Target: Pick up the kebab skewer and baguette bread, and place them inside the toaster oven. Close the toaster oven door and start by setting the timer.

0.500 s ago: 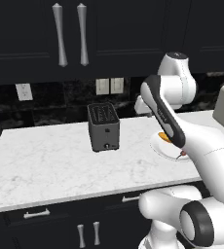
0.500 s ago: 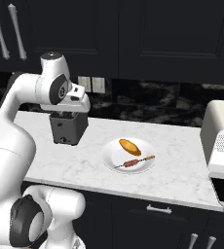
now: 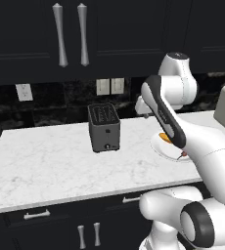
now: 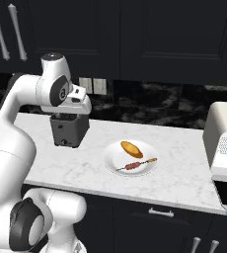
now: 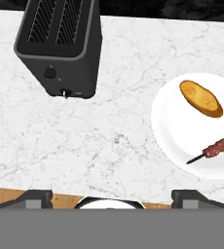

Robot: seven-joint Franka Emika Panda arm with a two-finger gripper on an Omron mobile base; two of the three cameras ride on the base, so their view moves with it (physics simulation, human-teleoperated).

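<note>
The kebab skewer lies on a white plate, a thin dark stick with reddish-brown meat. Beside it on the plate is the golden baguette bread. From the right base view, skewer and baguette sit on the plate at mid-counter. My gripper hangs open above the counter, left of the plate, with nothing between its fingers. It hovers in front of the slot toaster. The cream toaster oven stands at the right; its door is mostly cut off by the frame edge.
A dark grey slot toaster stands on the white marble counter to the left of the plate. My own arm hides much of the plate in the left base view. Black cabinets hang above and sit below the counter.
</note>
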